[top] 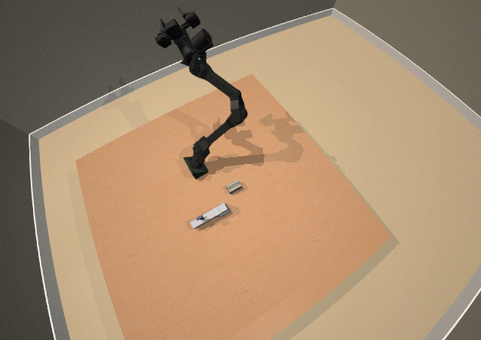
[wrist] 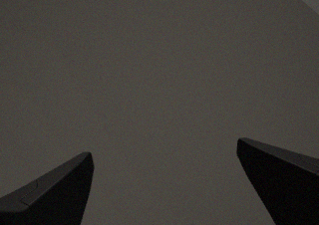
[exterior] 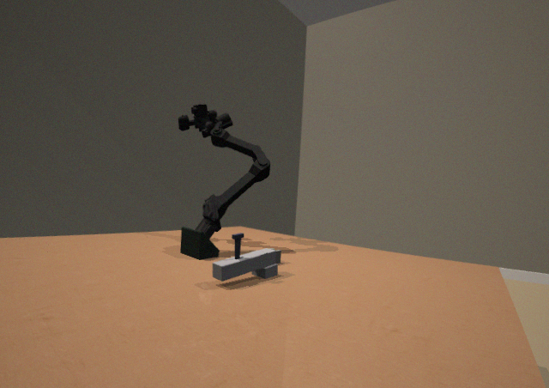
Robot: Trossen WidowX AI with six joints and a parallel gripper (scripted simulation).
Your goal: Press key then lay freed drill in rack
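Observation:
A dark blue T-shaped drill (top: 199,218) (exterior: 238,246) stands upright in a long pale grey bar (top: 212,213) (exterior: 230,269), near its left end. A tiny yellowish spot beside the drill shows in the top view; I cannot tell which part is the key. A small grey grooved block, seemingly the rack (top: 234,186), lies between the bar and the arm's base; in the exterior view it is not distinct. My gripper (top: 170,13) (wrist: 166,153) is wide open and empty, high up behind the base, pointing away from the bar and the rack.
The arm's dark green base (top: 196,168) (exterior: 198,244) stands on the orange table top (top: 248,274) (exterior: 283,330), behind the bar. A lower grey block (exterior: 268,271) shows under the bar's right end. The wrist view shows only a grey wall beyond the fingers.

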